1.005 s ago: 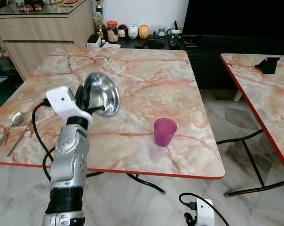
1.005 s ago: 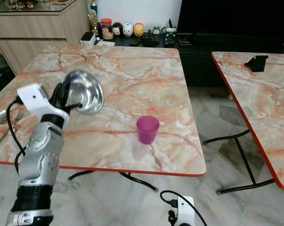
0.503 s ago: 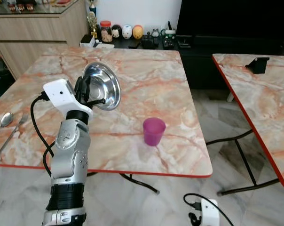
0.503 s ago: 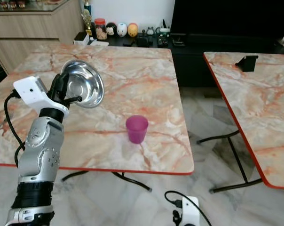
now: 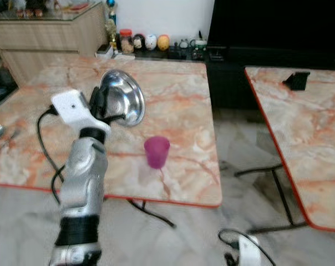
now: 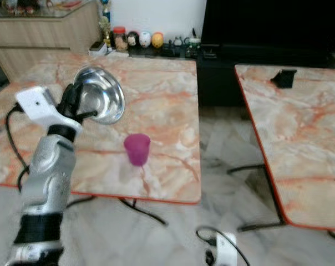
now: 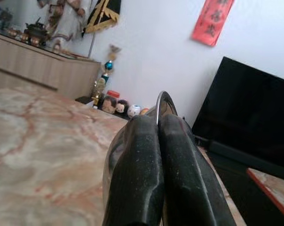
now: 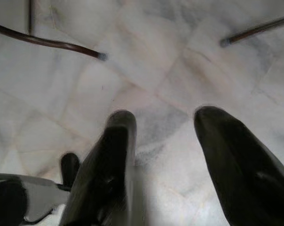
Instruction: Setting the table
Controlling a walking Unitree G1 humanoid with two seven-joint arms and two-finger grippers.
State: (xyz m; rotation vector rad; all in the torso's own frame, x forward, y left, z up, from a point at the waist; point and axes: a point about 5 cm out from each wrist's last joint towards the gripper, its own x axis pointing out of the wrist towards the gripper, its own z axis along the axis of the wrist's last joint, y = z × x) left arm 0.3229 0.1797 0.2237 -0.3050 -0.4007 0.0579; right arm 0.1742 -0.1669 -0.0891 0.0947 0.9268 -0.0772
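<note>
L gripper (image 5: 103, 108) pinches the steel bowl (image 5: 123, 105) by its rim, tilted above the table (image 5: 189, 105). R gripper (image 8: 163, 141) idle, fingers apart. Robot should carry the bowl over to the other table on the right

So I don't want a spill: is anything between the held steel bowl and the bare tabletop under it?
Nothing visible. The left gripper holds the steel bowl by its rim above bare marble table. The purple cup stands nearer the front edge, off to the right.

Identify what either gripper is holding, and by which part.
The left gripper pinches the steel bowl by its rim, tilted above the table. The right gripper holds nothing.
</note>
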